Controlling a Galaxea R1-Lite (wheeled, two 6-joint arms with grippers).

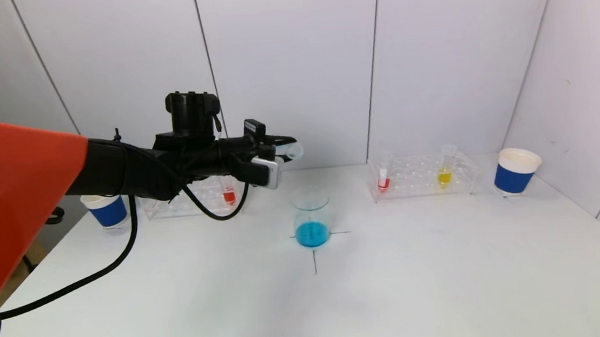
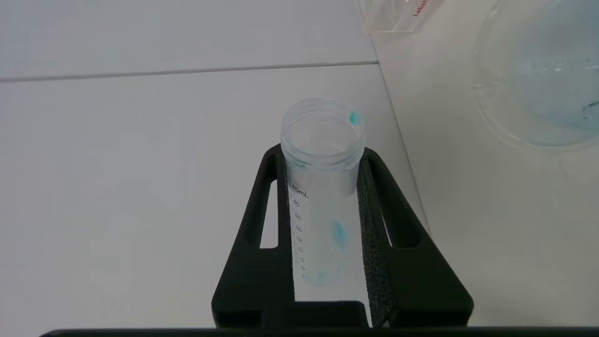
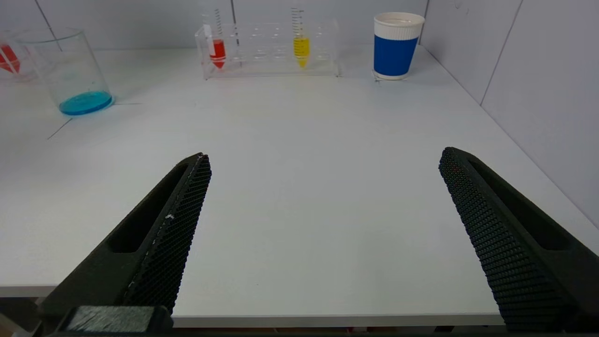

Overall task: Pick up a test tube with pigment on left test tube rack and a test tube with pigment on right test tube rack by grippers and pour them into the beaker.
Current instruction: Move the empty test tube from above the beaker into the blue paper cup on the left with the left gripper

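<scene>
Holding a near-empty test tube (image 1: 293,150) tipped on its side, the left claw (image 1: 279,149) is raised above the beaker (image 1: 311,216), its jaws pinching the tube's body. Judged stage: the left pour is all but done, as blue liquid (image 1: 312,235) lies in the beaker below the claw. To finish well, the tube mouth should stay over the beaker opening until the last drop falls, then the tube should be righted before any travel. The left rack (image 1: 194,199) stands behind and beside this claw with a red tube (image 1: 229,193) in it; a blue cup (image 1: 105,209) sits farther to its left.

The left wrist view alone shows a blue bead on the tube rim (image 2: 354,117) and a smear inside the wall (image 2: 339,234); this residue could drip on the desk (image 1: 396,279).

The right claw (image 3: 323,187) does not show in the head view; its own wrist view shows it spread wide, empty, held well above the near edge of the desk. Well ahead of it stands the right rack (image 3: 269,49) with a red tube (image 3: 216,51) and a yellow tube (image 3: 301,49), and a second blue cup (image 3: 395,47) to the rack's right
</scene>
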